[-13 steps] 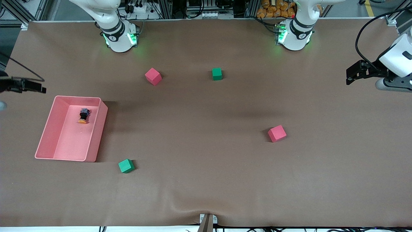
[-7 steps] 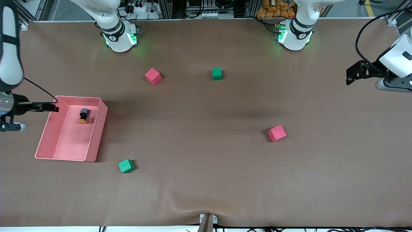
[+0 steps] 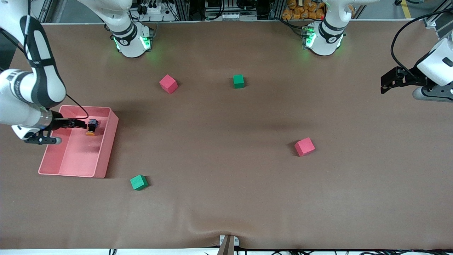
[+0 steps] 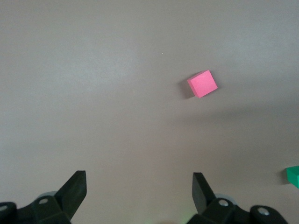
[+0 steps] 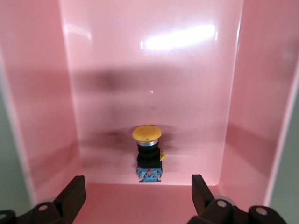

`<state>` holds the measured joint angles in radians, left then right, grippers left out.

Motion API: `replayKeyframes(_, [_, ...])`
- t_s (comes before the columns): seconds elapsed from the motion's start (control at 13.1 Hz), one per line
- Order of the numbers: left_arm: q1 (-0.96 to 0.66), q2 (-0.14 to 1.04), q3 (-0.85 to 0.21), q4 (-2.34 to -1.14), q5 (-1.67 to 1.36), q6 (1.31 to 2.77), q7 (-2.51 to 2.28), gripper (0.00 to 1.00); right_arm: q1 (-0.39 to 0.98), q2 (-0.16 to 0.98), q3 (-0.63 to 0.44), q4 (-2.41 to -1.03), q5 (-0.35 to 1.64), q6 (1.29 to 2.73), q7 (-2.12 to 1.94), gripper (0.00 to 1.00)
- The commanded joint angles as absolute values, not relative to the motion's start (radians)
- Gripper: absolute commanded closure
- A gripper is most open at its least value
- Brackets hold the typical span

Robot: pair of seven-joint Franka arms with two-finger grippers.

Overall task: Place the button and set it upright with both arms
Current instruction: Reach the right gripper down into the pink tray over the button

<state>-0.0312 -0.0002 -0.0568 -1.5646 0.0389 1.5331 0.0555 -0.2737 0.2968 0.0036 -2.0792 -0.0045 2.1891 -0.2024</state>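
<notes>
The button (image 5: 147, 151) lay tipped in the pink bin (image 3: 106, 148). The right gripper (image 3: 82, 124) hovered over it, fingers apart — best to straddle the black body squarely. The left gripper (image 4: 138, 189) waited, fingers apart too.

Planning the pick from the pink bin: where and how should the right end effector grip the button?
Probably on the black body of the button, fingers closing across its flat sides, coming from above. It lies on its side in the pink bin, and its orange cap looks too rounded to pinch. The right end effector is over it, fingers open.
</notes>
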Motion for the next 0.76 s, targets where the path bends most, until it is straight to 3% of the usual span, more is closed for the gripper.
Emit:
replayKeyframes(0.0, [-0.026, 0.014, -0.06, -1.542, 0.034, 1.514, 0.043, 0.0, -0.307, 0.339, 0.02, -2.079, -0.02, 2.223, -0.212, 0.0])
replayKeyframes(0.23, [-0.028, 0.014, -0.06, -1.542, 0.035, 1.514, 0.043, 0.0, -0.307, 0.357, 0.02, -2.117, -0.02, 2.255, -0.21, 0.0])
replayKeyframes(0.46, [-0.029, 0.015, -0.06, -1.542, 0.034, 1.514, 0.043, 0.0, -0.316, 0.342, 0.02, -2.245, -0.02, 2.411, -0.21, 0.0])
replayKeyframes(0.69, [-0.026, 0.015, -0.06, -1.542, 0.034, 1.514, 0.044, 0.0, -0.319, 0.351, 0.02, -2.263, -0.018, 2.444, -0.21, 0.0])
